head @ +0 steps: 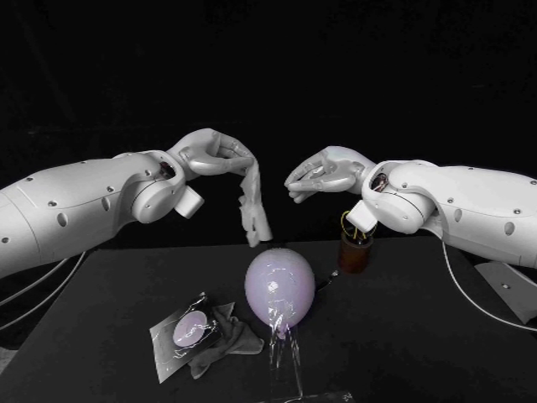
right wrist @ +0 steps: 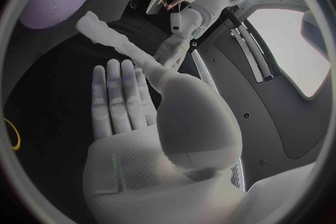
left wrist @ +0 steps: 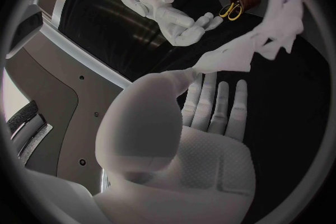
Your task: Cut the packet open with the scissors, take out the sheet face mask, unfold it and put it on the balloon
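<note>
My left hand (head: 211,156) is raised above the table and pinches the top of the white sheet mask (head: 257,206), which hangs down partly folded. In the left wrist view the mask (left wrist: 253,46) trails off the thumb tip of my left hand (left wrist: 207,123). My right hand (head: 325,175) hovers a short way to the right of the mask, holding nothing. Its fingers (right wrist: 120,102) are half curled toward the thumb. The pale purple balloon (head: 279,285) stands upright on the table below the mask. The cut packet (head: 189,332) lies left of the balloon.
A brown cup (head: 355,250) holding the yellow-handled scissors (left wrist: 231,9) stands just right of the balloon. The balloon sits on a clear stand (head: 285,357) near the table's front edge (head: 123,395).
</note>
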You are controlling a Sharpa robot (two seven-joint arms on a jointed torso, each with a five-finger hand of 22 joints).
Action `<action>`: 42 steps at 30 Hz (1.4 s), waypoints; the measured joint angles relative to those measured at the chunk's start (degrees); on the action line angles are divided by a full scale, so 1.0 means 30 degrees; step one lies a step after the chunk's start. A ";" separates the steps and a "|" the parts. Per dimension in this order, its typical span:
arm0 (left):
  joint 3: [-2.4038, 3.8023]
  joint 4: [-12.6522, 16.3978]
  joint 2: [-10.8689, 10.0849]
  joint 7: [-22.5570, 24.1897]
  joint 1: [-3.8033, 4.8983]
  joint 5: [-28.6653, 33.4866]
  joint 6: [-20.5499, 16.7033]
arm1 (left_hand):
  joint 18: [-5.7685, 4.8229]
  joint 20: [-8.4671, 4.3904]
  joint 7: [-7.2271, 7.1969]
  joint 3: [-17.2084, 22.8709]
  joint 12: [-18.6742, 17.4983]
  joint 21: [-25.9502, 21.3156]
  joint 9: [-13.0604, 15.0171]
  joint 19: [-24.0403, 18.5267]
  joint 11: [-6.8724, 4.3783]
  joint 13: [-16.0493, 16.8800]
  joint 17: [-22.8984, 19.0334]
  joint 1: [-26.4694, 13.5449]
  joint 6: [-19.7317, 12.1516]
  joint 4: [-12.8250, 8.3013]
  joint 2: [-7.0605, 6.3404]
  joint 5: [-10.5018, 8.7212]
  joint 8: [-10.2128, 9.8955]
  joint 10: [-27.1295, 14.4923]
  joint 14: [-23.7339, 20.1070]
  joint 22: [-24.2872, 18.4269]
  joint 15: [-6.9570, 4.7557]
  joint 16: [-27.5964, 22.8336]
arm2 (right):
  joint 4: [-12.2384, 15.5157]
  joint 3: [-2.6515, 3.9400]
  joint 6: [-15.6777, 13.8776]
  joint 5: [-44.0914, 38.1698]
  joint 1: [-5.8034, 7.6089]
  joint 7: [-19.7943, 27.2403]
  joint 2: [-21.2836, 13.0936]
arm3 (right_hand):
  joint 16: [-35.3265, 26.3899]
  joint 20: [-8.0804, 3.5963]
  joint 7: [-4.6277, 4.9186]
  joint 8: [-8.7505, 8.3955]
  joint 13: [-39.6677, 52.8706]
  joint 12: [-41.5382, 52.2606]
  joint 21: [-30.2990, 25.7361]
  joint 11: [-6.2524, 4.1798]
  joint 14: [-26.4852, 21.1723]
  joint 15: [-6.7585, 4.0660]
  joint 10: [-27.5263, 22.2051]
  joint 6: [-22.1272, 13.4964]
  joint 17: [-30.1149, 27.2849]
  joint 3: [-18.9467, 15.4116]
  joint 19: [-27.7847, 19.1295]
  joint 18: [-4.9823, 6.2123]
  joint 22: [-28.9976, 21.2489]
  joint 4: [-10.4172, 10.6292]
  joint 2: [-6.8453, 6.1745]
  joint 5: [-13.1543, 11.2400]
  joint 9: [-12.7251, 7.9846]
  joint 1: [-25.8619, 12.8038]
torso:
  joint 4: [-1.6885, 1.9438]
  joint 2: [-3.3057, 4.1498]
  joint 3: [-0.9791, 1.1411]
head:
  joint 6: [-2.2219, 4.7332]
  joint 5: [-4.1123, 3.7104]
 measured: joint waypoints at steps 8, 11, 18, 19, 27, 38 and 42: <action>0.0023 0.0193 0.0015 0.0004 0.0256 0.0005 -0.0222 | -0.0003 0.0074 -0.0002 -0.0011 0.0703 -0.0001 0.0002 -0.0128 -0.0100 0.0333 0.0070 -0.0129 -0.0001 -0.0254 0.0073 -0.0034 -0.0050 0.0099 -0.0279 -0.0001 -0.0061 0.0261 | -0.0042 -0.0003 -0.0003 0.0230 -0.0052 -0.0019 0.0000 | 0.0000 0.0000 0.0000 -0.0076 0.0001 0.0001 0.0000 0.0000 0.0000 0.0000 0.0000 0.0000 0.0025 0.0001 0.0000 -0.0007 -0.0027 0.0000 0.0000 -0.0001 -0.0025 0.0000 | 0.0002 -0.0009 0.0000 | 0.0015 0.0015; 0.0026 0.0234 0.0051 -0.0001 0.0286 -0.0035 -0.0226 | -0.0002 0.0074 -0.0002 -0.0025 0.0911 -0.0001 0.0002 -0.0128 -0.0100 0.0438 0.0091 -0.0129 -0.0002 -0.0269 0.0072 -0.0038 -0.0052 0.0099 -0.0278 0.0001 -0.0060 0.0346 | -0.0042 -0.0006 -0.0026 0.0296 -0.0060 -0.0027 0.0017 | 0.0000 0.0000 0.0000 -0.0076 0.0002 0.0001 -0.0040 0.0000 0.0000 0.0000 0.0000 0.0000 0.0055 -0.0007 0.0000 -0.0018 -0.0048 0.0008 -0.0004 -0.0001 -0.0048 -0.0004 | 0.0002 -0.0009 0.0002 | 0.0035 0.0042; 0.0031 0.0279 0.0094 -0.0077 0.0339 -0.0565 -0.0215 | 0.0295 0.0074 -0.0003 -0.0172 0.2014 0.0000 0.0008 -0.0128 -0.0100 0.1004 0.0144 -0.0152 -0.0002 -0.0570 0.0050 0.0026 -0.0227 0.0099 -0.0345 0.0111 -0.0128 0.0766 | 0.0077 -0.0010 -0.0763 0.0190 -0.0070 0.0027 0.0071 | -0.0330 0.0298 0.0537 -0.0861 0.0004 0.0001 -0.0413 0.0467 -0.0605 0.0430 -0.1051 -0.0880 0.0101 -0.0608 -0.0299 -0.0126 -0.0286 0.0713 -0.0782 -0.0001 -0.0454 -0.0991 | 0.0007 0.0000 -0.0013 | 0.0093 0.0095; 0.0031 0.0285 0.0115 -0.0109 0.0345 -0.0758 -0.0213 | 0.0295 0.0074 -0.0003 -0.0169 0.2224 0.0000 0.0015 -0.0128 -0.0145 0.1120 0.0150 -0.0152 -0.0002 -0.0625 0.0050 0.0026 -0.0229 0.0053 -0.0345 0.0135 -0.0128 0.0766 | 0.0160 -0.0010 -0.1077 0.0094 -0.0072 0.0066 0.0072 | -0.0415 0.0414 0.0612 -0.1007 0.0004 0.0001 -0.0535 0.0569 -0.0834 0.0488 -0.1299 -0.1115 0.0101 -0.0721 -0.0415 -0.0127 -0.0353 0.0826 -0.0902 -0.0001 -0.0527 -0.1110 | 0.0009 0.0002 -0.0013 | 0.0097 0.0097; 0.0028 0.0317 0.0471 -0.0515 0.0372 -0.2752 -0.0208 | 0.0315 0.0005 -0.0249 -0.0120 0.4543 0.0900 0.0401 0.0837 -0.0595 0.2350 0.0324 -0.0175 0.0258 -0.1003 0.0028 0.0067 -0.0719 -0.0010 0.0839 0.0599 -0.0644 0.1842 | 0.1191 0.0054 -0.3908 -0.1469 -0.0072 0.0452 -0.0033 | -0.0308 0.0716 0.0560 -0.1553 0.0055 0.0099 -0.0851 0.0996 -0.1585 0.0841 -0.2197 -0.1783 0.0186 -0.1806 -0.0717 -0.0128 -0.0624 0.1314 -0.1204 0.0117 -0.0860 -0.1613 | 0.0013 0.0000 -0.0020 | 0.0103 0.0157; 0.0023 0.0336 0.0706 -0.1283 0.0383 -0.4506 -0.0136 | 0.0597 -0.0352 -0.0454 0.2010 0.8717 0.3423 0.2222 0.1841 -0.1028 0.4502 0.0320 -0.1457 0.0877 -0.1631 -0.0808 0.0058 -0.1488 -0.0772 0.2904 0.2329 -0.1189 0.2482 | 0.2217 0.0211 -0.6986 -0.6410 -0.0041 -0.0443 0.0595 | 1.2104 -0.2205 -0.1106 -0.0867 0.6921 0.9098 0.3725 -0.1471 0.6015 -0.1870 0.2688 -0.0480 0.8272 -0.3524 0.5152 0.0172 0.1969 0.1988 -0.1714 0.3406 -0.0670 -0.2356 | 0.0000 -0.0013 -0.0009 | 0.0125 0.0165; 0.0002 0.0271 0.0788 -0.1602 0.0382 -0.4843 -0.0085 | 0.0594 -0.0432 -0.0487 0.2456 0.9236 0.4055 0.2933 0.1537 -0.1053 0.4634 0.0289 -0.1797 0.0934 -0.1964 -0.0945 0.0056 -0.1601 -0.0874 0.2993 0.2852 -0.1236 0.2482 | 0.2299 0.0256 -0.7343 -0.8217 -0.0019 -0.1937 0.0925 | 2.1202 -0.2460 -0.1055 -0.0305 1.9381 2.0859 0.7206 -0.1440 0.7491 -0.2012 0.2551 -0.0264 1.6110 -0.4355 0.4893 0.0173 0.5237 0.3037 -0.1584 0.3428 -0.0546 -0.2686 | 0.0009 -0.0002 -0.0015 | 0.0126 0.0126</action>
